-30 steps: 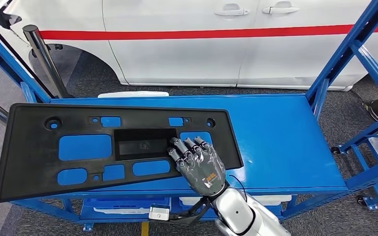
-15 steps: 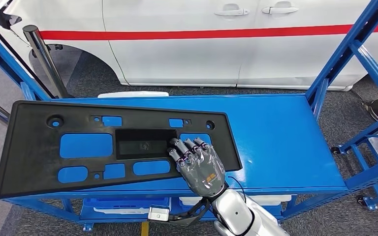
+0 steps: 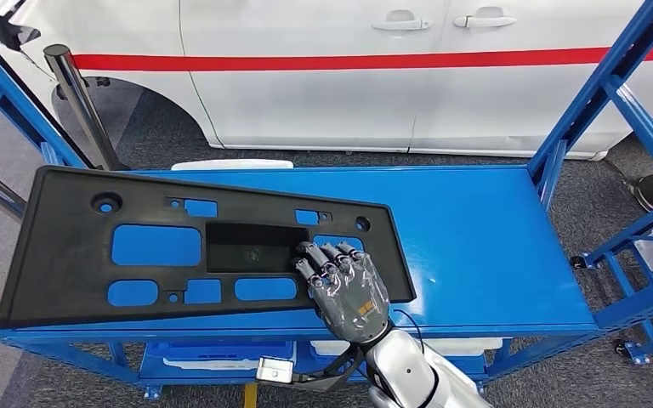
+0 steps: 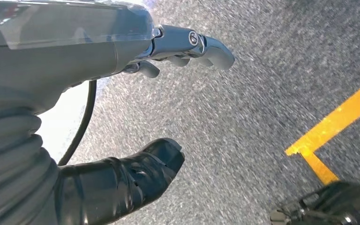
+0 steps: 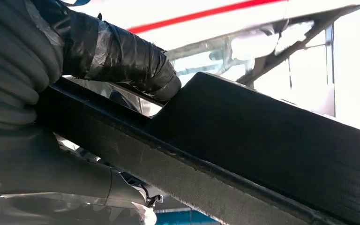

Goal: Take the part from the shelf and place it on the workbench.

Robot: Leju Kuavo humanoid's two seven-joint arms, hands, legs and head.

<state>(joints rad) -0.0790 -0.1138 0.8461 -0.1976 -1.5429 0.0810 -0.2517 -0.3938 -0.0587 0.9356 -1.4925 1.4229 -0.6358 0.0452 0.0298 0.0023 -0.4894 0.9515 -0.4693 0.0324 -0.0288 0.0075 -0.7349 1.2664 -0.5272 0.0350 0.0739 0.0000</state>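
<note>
The part is a long black plastic panel point(image 3: 68, 255) with several cut-outs, lying tilted over the blue top surface point(image 3: 476, 246) of the rack, with its left end past the rack's left side. My right hand point(image 3: 349, 289) grips the panel's near edge right of centre, fingers on top. Seen from the right wrist, the taped thumb point(image 5: 122, 56) presses on the panel's rim point(image 5: 272, 140). My left hand point(image 4: 51, 61) hangs over grey floor, its fingers apart and holding nothing.
A white car with a red stripe point(image 3: 349, 76) stands just behind the rack. Blue slanted uprights point(image 3: 595, 93) rise at both ends, and a dark post point(image 3: 76, 98) stands at back left. White bins point(image 3: 221, 353) sit on the lower level. A yellow line point(image 4: 337, 122) marks the floor.
The panel has swung a little in my right hand: its left end moved away from me and to the right. My right hand has stayed in about the same place.
</note>
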